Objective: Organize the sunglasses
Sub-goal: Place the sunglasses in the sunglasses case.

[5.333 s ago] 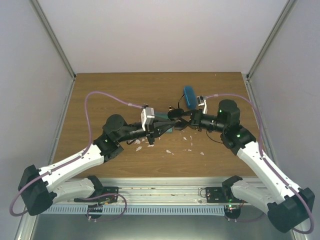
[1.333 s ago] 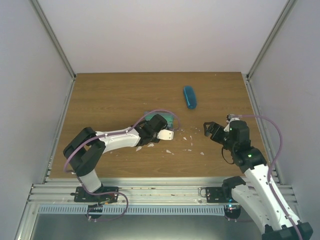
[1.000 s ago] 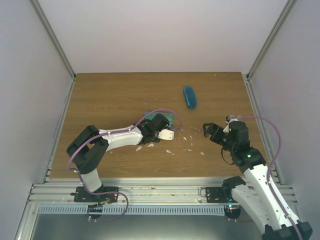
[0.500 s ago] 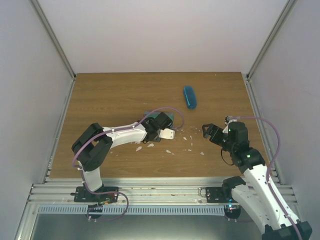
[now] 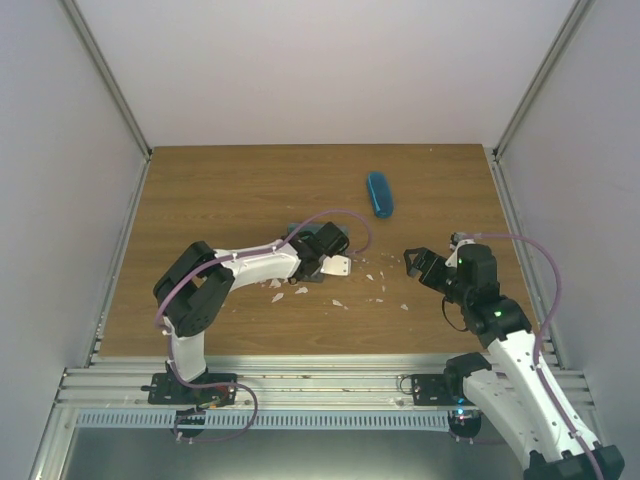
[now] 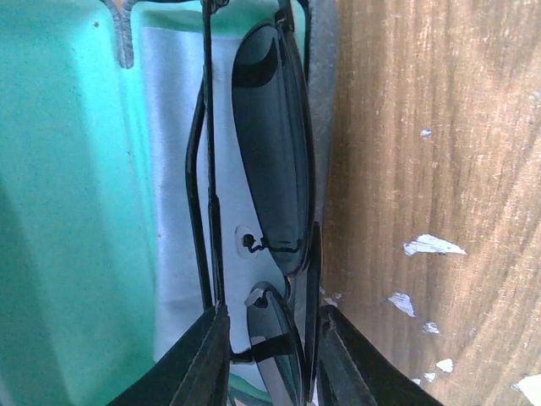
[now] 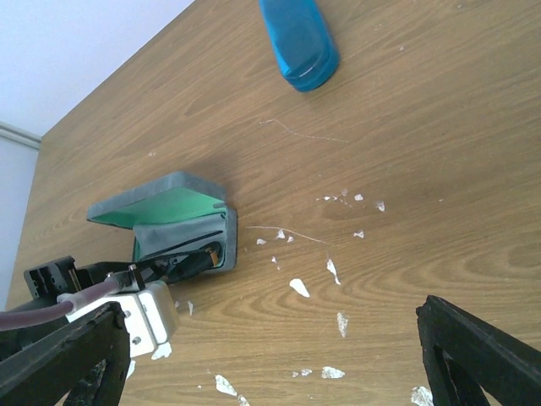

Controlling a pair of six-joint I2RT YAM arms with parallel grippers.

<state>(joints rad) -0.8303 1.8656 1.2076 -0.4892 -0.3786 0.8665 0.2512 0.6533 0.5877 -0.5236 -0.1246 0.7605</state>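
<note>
from the top external view, the left gripper (image 5: 325,252) is seen reaching down into the open grey-blue case (image 5: 330,236) near the middle of the table (image 5: 220,190). what lies in the case is hidden by the arm. the right gripper (image 5: 411,262) is held well apart to the right, its jaws spread and nothing between them. the blue oval case (image 5: 378,193) lies shut further back, untouched.

in the left wrist view, the black sunglasses (image 6: 269,144) are shown folded and lying along the grey floor of the case, beside its green lining (image 6: 76,211) and close to the wall next to the wood. the fingers (image 6: 203,359) are set on either side of the lower end of the pair, with a gap between them. whether the frame is pinched or only flanked cannot be told.

in the right wrist view, the case is seen with its lid (image 7: 156,199) raised and the left gripper's tips inside it. a brownish glint shows there too, but it cannot be said whether that is the reddish-brown pair. the right gripper's own fingers are spread wide over the wood.

the step in hand is judged to be the setting of the black pair into the case. next, the fingers would need to be parted fully and lifted straight out, so that the thin arms are not snagged. after that the lid could be closed.
</note>
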